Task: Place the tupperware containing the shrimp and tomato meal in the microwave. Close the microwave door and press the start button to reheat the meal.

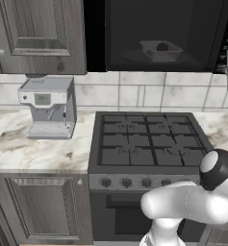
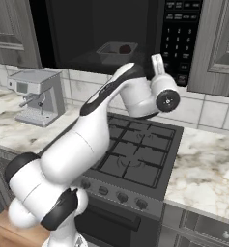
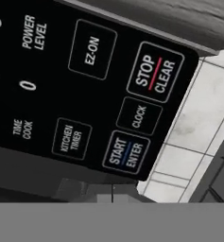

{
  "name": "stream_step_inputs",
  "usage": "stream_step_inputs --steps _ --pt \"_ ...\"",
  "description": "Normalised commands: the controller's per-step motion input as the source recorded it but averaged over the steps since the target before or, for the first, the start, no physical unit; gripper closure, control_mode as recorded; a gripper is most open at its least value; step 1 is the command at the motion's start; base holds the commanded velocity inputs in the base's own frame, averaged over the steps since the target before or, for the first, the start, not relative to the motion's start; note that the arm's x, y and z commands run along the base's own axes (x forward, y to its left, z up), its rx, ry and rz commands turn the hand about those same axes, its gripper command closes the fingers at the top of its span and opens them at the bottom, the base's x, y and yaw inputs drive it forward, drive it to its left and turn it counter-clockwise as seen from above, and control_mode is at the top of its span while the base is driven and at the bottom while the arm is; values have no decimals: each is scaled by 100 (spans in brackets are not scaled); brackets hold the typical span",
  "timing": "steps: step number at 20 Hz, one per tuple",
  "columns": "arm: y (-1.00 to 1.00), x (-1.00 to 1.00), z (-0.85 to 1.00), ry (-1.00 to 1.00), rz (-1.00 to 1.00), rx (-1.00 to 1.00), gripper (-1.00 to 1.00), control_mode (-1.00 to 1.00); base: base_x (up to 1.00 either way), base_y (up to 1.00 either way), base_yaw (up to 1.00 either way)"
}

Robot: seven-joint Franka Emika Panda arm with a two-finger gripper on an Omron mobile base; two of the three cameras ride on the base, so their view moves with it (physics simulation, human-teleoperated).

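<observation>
**Hand view at the microwave keypad, tupperware inside**

The hand view looked straight onto the microwave's black button strip (image 3: pixel 99 94), tilted in the frame, with the START/ENTER button (image 3: pixel 126 152) low in the middle and the fingers (image 3: pixel 112 193) pressed together just below it. STOP/CLEAR (image 3: pixel 155 73) sat above it, CLOCK (image 3: pixel 138 116) between the two.

The tupperware (image 1: pixel 161 50) sat inside the microwave (image 1: pixel 163 36), behind the dark window of the door (image 1: pixel 134 33), which lay flat across the front. A dark round shape, the tomato (image 1: pixel 162 47), showed in it; the shrimp were too dim to make out. In the right base view the tupperware (image 2: pixel 117 51) sat left of the keypad, and the arm (image 2: pixel 101 120) reached up over the stove (image 2: pixel 135 154) with its hand against the strip's lower part.

Below the microwave lay the stove (image 1: pixel 146 141). A grey coffee machine (image 1: pixel 47 106) stood on the marble desk (image 1: pixel 33 149) to its left.
</observation>
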Motion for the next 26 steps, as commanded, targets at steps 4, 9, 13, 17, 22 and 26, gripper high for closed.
stream_step_inputs --steps 4,9,13,17,22,26 --pt "-20 26 -12 -5 0 8 100 -100 0 0 0" --pt "-7 36 -17 -2 0 4 100 -100 0 0 0" --pt "-18 47 -2 0 0 9 100 -100 0 0 0" --pt "-24 50 0 0 0 11 100 -100 0 0 0" --pt "-5 52 0 0 0 3 100 -100 0 0 0" --pt "21 47 -4 0 -6 -3 100 -100 0 0 0"
